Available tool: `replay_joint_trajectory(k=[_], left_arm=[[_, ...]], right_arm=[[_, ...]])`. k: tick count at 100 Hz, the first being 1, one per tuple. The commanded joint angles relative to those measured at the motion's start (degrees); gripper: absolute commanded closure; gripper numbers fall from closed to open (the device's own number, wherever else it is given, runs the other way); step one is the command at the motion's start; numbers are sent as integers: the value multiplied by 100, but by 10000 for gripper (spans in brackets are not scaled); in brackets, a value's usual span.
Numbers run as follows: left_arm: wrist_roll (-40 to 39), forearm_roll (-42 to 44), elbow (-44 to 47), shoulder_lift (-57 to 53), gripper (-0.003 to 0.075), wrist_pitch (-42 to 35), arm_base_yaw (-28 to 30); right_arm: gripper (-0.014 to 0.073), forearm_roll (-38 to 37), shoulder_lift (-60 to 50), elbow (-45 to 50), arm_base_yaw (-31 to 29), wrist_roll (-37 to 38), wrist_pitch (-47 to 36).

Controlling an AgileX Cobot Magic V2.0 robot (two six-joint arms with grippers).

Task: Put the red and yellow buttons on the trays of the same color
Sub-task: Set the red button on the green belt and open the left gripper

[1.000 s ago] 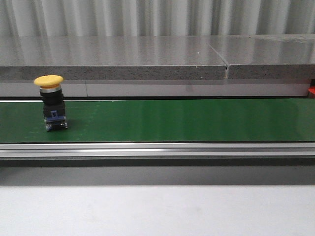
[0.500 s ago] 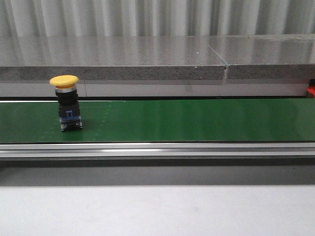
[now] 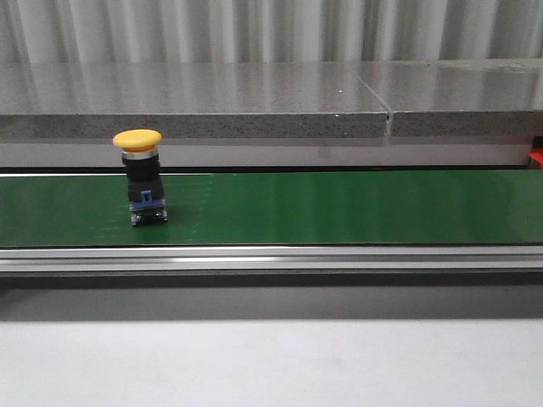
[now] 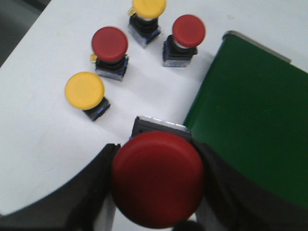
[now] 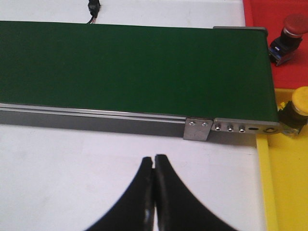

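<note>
Yellow button [image 3: 139,175] rides the green belt [image 3: 339,208]; your left end effector [image 4: 156,187] is clamped on a red button [image 4: 158,179].

In the front view you see the yellow button upright on the belt toward 9 o'clock. Your left end effector grips its red button by the body, over the table [image 4: 43,134] just beside the belt's end. On the table beyond it stand two more red buttons [image 4: 110,44] [image 4: 188,31] and two yellow ones [image 4: 84,90] [image 4: 149,6]. Your right end effector [image 5: 154,192] hangs over the table with its fingers together, holding nothing. At the belt's far end you see a red button [image 5: 294,25] on the red tray [image 5: 269,14] and a yellow button [image 5: 299,103] on the yellow tray [image 5: 284,187].
</note>
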Motion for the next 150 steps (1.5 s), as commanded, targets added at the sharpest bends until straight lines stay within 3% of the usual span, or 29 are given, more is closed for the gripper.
replay_joint_trajectory(k=[1,39,84,94,111,150], left_arm=[[-14,-115,-460,78,547,-51,-267],[-14,249,-1388,1424,547,330,-1424],[-14,355,-1463,2111,537,276,-1509],[-14,344,-1463,2111,445,287,-1509],[-4,246,-1463,2099,154,170,-1509],[593,-255,-1427,1273,139,4,-1770]], right_arm=[[715,-10,0,-132,-12,-36,-345],[715,-10,0,-132,-12,-36,-345],[715,-10,0,-132,-12,-36,-345],[715,-10,0,-132,-12,-36,-345],[715,-10,0,-132,-12,-36,-345],[715,-10,0,-132,-12,-36,-345]])
